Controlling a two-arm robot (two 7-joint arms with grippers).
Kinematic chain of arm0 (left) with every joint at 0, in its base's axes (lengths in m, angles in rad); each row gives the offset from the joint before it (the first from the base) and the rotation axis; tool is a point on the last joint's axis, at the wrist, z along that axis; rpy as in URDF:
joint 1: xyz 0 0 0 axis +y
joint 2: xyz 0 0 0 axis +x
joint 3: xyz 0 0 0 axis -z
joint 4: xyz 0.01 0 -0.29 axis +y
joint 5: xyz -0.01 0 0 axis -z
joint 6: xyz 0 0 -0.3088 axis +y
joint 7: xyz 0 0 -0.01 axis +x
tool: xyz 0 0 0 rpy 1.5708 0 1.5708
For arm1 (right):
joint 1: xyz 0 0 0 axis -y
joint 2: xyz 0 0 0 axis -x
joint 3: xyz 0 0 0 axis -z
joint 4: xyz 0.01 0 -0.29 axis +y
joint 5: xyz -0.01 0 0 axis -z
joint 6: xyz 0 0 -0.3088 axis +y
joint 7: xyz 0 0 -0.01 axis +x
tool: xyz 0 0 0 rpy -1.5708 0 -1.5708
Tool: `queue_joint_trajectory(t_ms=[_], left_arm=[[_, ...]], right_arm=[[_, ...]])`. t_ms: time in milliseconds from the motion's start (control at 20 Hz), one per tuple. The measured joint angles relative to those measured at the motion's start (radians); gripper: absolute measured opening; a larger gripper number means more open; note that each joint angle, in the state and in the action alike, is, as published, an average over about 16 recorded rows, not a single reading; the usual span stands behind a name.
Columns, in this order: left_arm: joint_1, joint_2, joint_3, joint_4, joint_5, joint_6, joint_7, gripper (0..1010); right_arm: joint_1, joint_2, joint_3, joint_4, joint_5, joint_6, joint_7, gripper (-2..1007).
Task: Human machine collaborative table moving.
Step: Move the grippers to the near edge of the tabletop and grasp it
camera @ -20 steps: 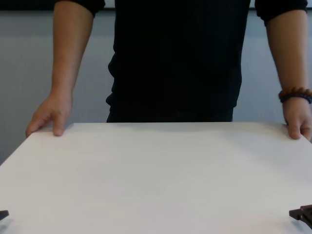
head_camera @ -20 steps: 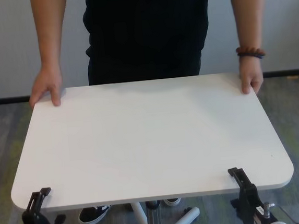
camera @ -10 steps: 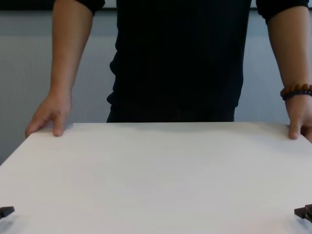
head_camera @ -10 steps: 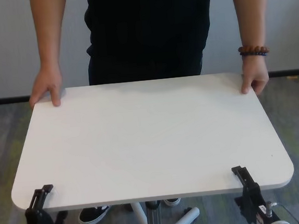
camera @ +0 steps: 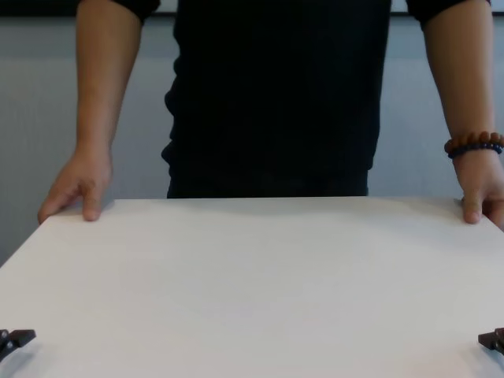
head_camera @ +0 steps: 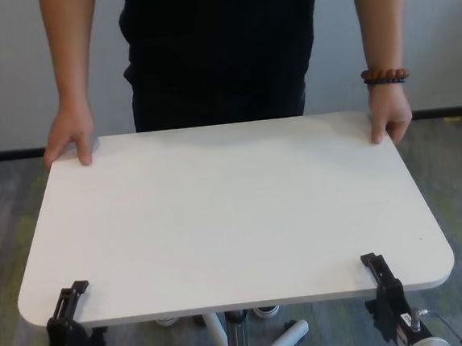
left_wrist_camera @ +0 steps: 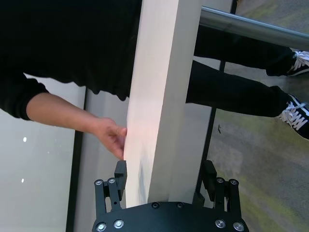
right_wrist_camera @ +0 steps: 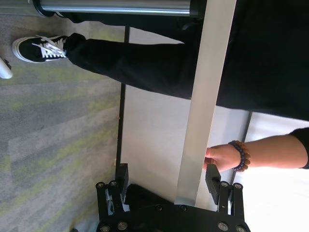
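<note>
The white table (head_camera: 234, 213) stands between me and the human (head_camera: 220, 52), who is in a black T-shirt. The human's hands (head_camera: 70, 138) rest on the two far corners, and the one with the bead bracelet (head_camera: 384, 75) is on the right. My left gripper (head_camera: 68, 304) straddles the near-left edge. The left wrist view shows it (left_wrist_camera: 164, 174) open, with one finger above and one below the tabletop (left_wrist_camera: 159, 96). My right gripper (head_camera: 377, 273) straddles the near-right edge. The right wrist view shows it (right_wrist_camera: 168, 179) open around the thin edge (right_wrist_camera: 203, 96).
The silver centre pole (head_camera: 237, 338) and a white base leg (head_camera: 282, 342) stand under the table on grey carpet (head_camera: 457, 169). The human's black-and-white shoes (right_wrist_camera: 41, 48) are near the base. A pale wall (head_camera: 4, 71) runs close behind the human.
Both grippers' upper fingers have crept a little farther over the near edge. The human's torso has shifted slightly to the left. The tabletop has barely moved in view.
</note>
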Motion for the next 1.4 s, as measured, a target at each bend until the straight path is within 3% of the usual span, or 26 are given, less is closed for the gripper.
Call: queue_joint_trajectory(t_ms=[500, 1400], left_arm=[[-0.008, -0.029, -0.011, 0.021, 0.037, -0.007, 0.026, 1000], [-0.004, -0.059, -0.042, 0.029, 0.07, -0.021, 0.018, 1000]], right_arm=[[0.004, -0.02, 0.019, 0.024, -0.023, -0.01, -0.001, 1000], [-0.003, -0.055, 0.051, 0.053, -0.07, -0.024, -0.024, 1000]])
